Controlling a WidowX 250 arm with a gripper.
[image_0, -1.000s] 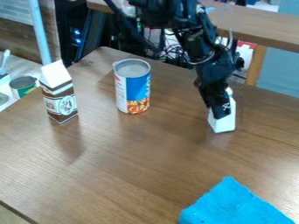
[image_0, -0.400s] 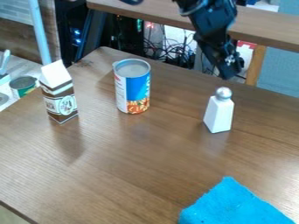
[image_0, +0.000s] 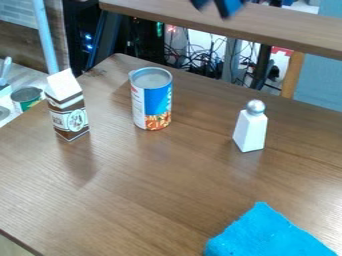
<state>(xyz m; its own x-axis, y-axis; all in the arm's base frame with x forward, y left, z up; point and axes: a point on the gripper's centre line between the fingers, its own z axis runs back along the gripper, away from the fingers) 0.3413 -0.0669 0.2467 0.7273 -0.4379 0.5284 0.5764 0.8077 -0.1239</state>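
The gripper (image_0: 212, 7) is at the top edge, high above the far side of the table, with its two dark fingertips apart and nothing between them. Below it and to the right, a white shaker (image_0: 251, 131) with a rounded silver top stands upright on the table, not touched by the gripper. A blue and white can (image_0: 152, 100) stands left of centre. Farther left is an upright brown and white carton (image_0: 69, 107). A bright blue cloth (image_0: 268, 235) lies at the bottom right.
The brown wooden table (image_0: 153, 185) spans most of the view. Behind it runs a raised wooden ledge (image_0: 294, 32), with cables (image_0: 200, 62) beneath. At the left, beyond the table edge, are a small green can (image_0: 27, 99) and a light blue pole (image_0: 45, 37).
The gripper has risen from the white shaker, where it was a second ago, up and slightly left to the top edge. The shaker, partly covered before, now stands uncovered.
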